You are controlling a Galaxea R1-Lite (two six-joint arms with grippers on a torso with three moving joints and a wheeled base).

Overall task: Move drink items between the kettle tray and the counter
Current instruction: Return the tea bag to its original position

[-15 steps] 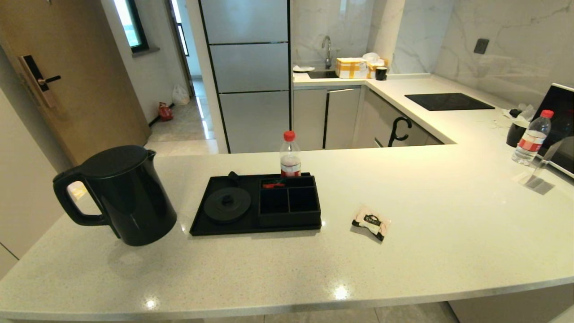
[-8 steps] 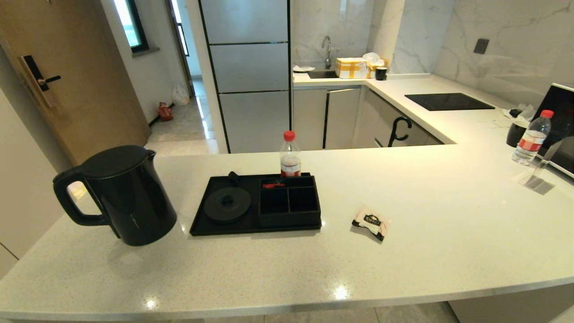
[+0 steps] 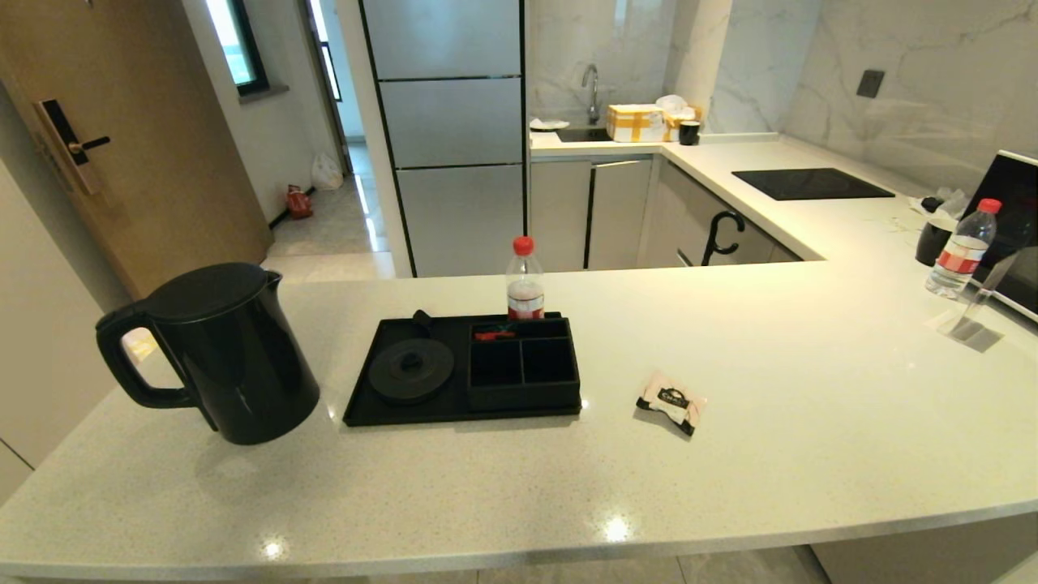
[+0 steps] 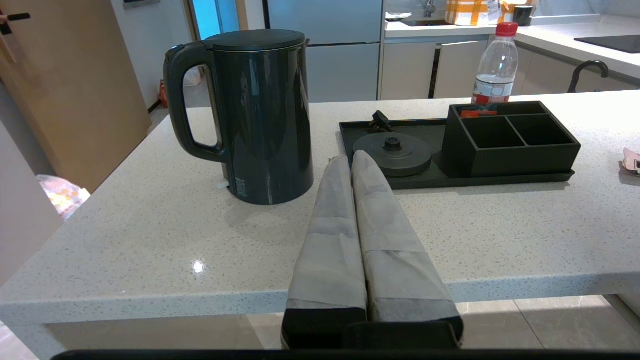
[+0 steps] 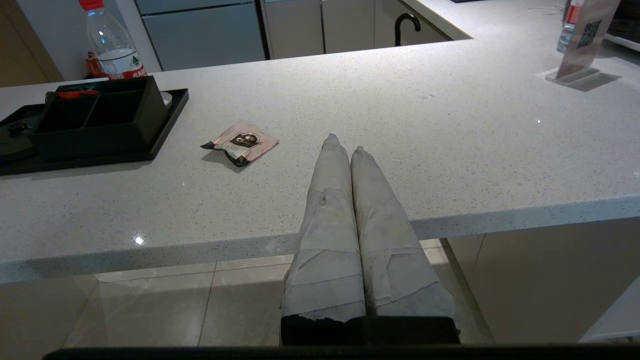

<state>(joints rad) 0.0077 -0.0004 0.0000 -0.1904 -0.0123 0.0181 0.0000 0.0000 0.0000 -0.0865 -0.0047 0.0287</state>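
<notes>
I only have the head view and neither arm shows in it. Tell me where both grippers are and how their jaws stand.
Observer: The left gripper hangs off the counter's near edge, jaws shut and empty, aimed between the kettle and the tray.
Operator: Now the right one.
Observer: The right gripper also sits off the near edge, jaws shut, holding nothing; the sachet lies on the counter ahead of it, toward the tray.
Operator: Check the tray's two nearer compartments.
Observer: Both look empty in the left wrist view; the red item sits in the far one.
</notes>
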